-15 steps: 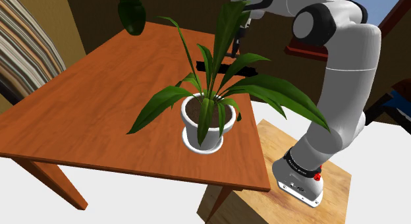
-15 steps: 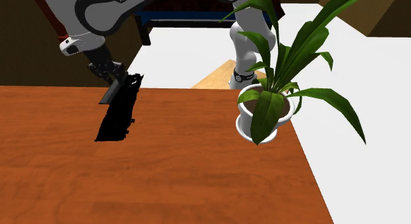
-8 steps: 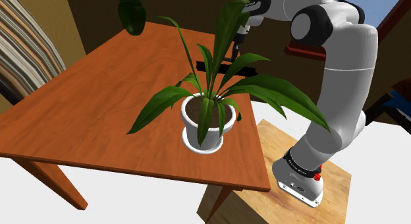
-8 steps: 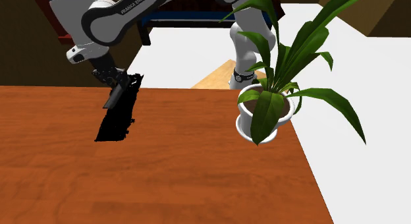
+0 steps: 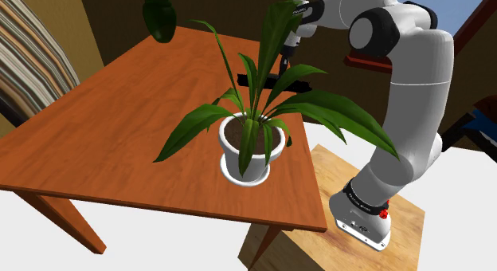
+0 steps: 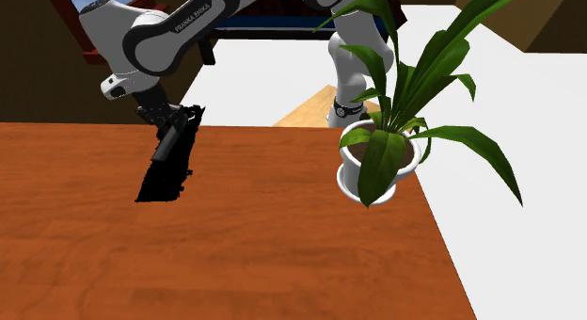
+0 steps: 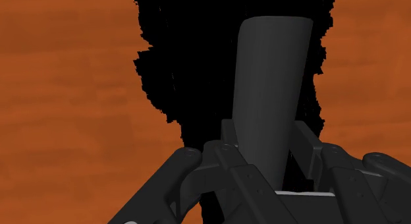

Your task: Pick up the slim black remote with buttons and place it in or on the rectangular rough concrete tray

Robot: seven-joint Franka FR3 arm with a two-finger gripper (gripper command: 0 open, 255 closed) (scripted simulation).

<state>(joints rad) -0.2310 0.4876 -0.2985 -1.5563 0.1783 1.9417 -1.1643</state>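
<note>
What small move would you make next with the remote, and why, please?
Probably lower it a little, then open the fingers. The gripper is shut on the slim dark grey remote, which hangs tilted, end down, directly over the black ragged-edged tray on the wooden table. Whether its lower end touches the tray yet, I cannot tell.

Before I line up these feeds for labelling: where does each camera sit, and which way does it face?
Shoulder view: beside and behind the stand, looking down over the table; the arm shows.
Second exterior view: across the table, facing the arm; forearm and gripper show.
Wrist view: on the hand, looking along the held remote at the black tray; both fingers show.
Shared: the potted plant in both exterior views.
</note>
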